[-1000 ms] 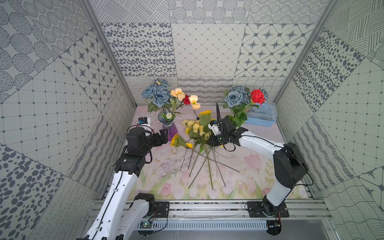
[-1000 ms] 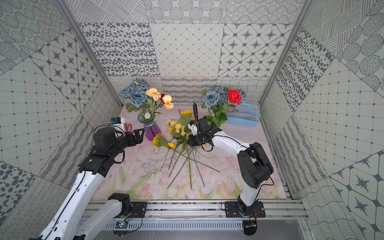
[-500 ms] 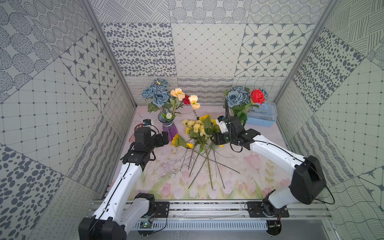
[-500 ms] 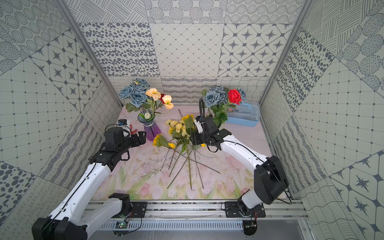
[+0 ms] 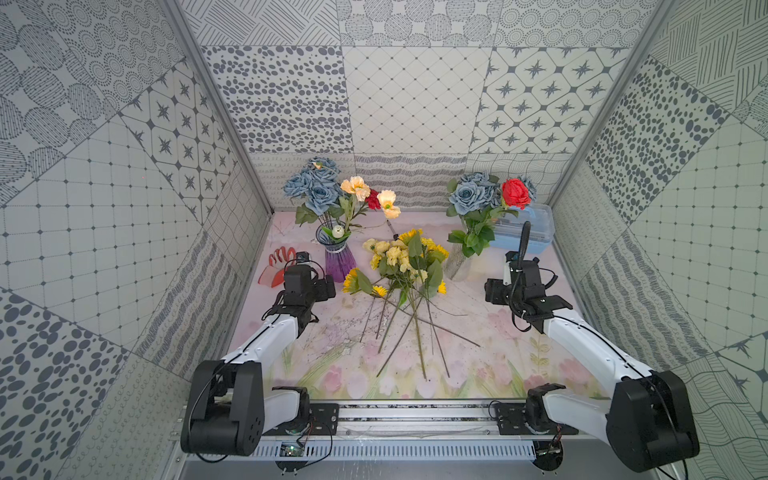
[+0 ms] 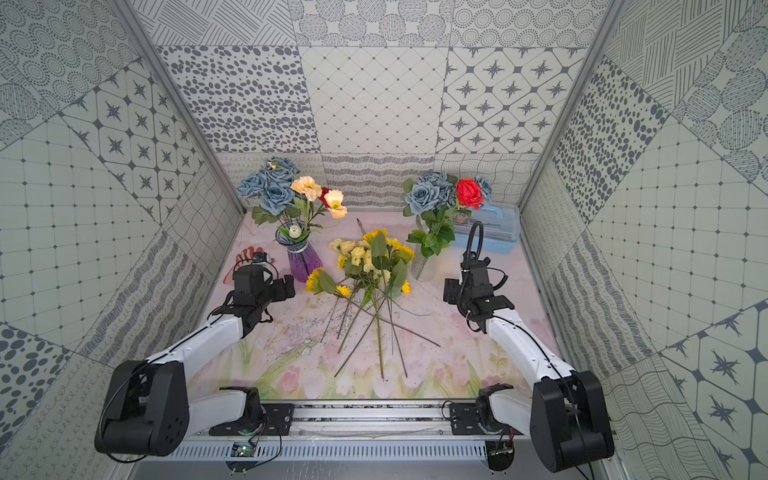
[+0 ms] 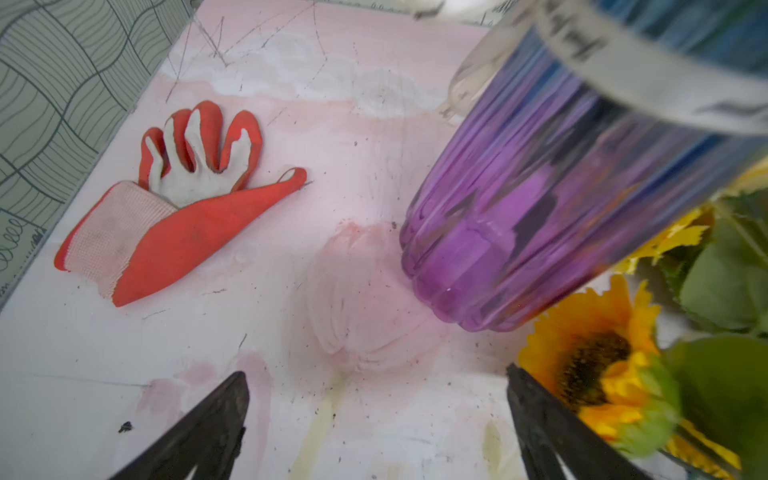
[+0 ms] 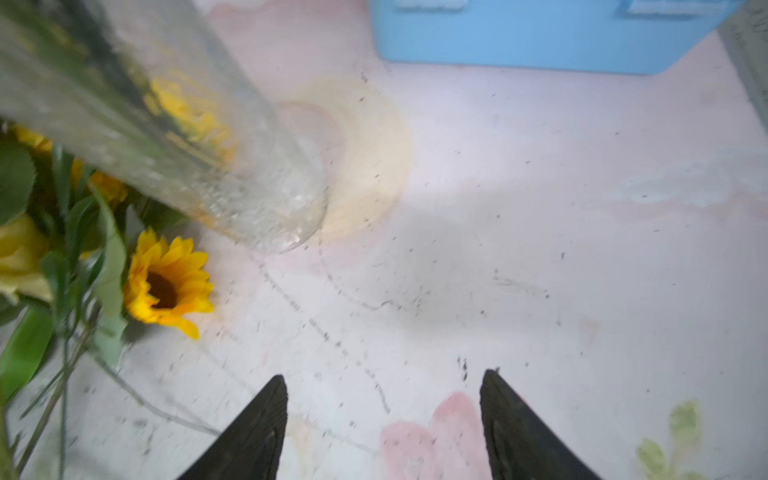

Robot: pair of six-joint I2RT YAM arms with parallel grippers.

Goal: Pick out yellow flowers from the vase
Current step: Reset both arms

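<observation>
The yellow flowers point(image 5: 405, 262) are laid in a heap at the middle of the counter point(image 5: 498, 361), out of both vases, with heads toward the far edge and wiry stems fanned toward the near edge. The left claw point(image 7: 376, 374), near the ribbed purple glass vase point(image 5: 340, 262), and the right claw point(image 8: 384, 374), near the clear pebbled vase point(image 5: 458, 266), are held wide and empty, probably to keep off the soft fabric petals.

walls point(image 5: 415, 104): grey patterned panels | floor point(image 5: 478, 324): pink floral mat
</observation>
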